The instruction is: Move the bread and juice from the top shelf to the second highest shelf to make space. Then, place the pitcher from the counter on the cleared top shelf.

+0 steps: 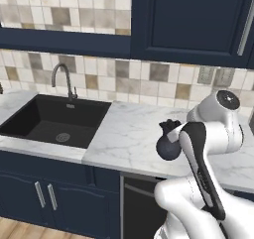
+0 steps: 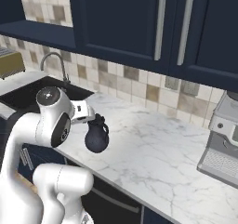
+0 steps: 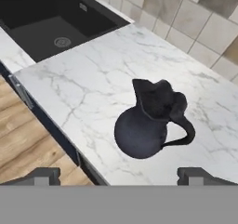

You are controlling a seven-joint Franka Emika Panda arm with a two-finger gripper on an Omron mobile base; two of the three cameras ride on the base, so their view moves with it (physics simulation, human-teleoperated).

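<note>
Round-bellied black pitcher (image 3: 148,121), curved handle, upright on the marble counter (image 3: 93,83).

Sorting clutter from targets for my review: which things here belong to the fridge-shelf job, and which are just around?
Job:
pitcher, upright on the counter
gripper, open, above the pitcher

Just around:
sink
faucet
coffee machine
toaster

A home kitchen. Marble worktop (image 1: 134,134) with black sink (image 1: 54,119) and tap (image 1: 63,79) at nine o'clock. Navy cabinets (image 2: 153,28) hang at twelve over a tiled wall (image 1: 149,82).
</note>
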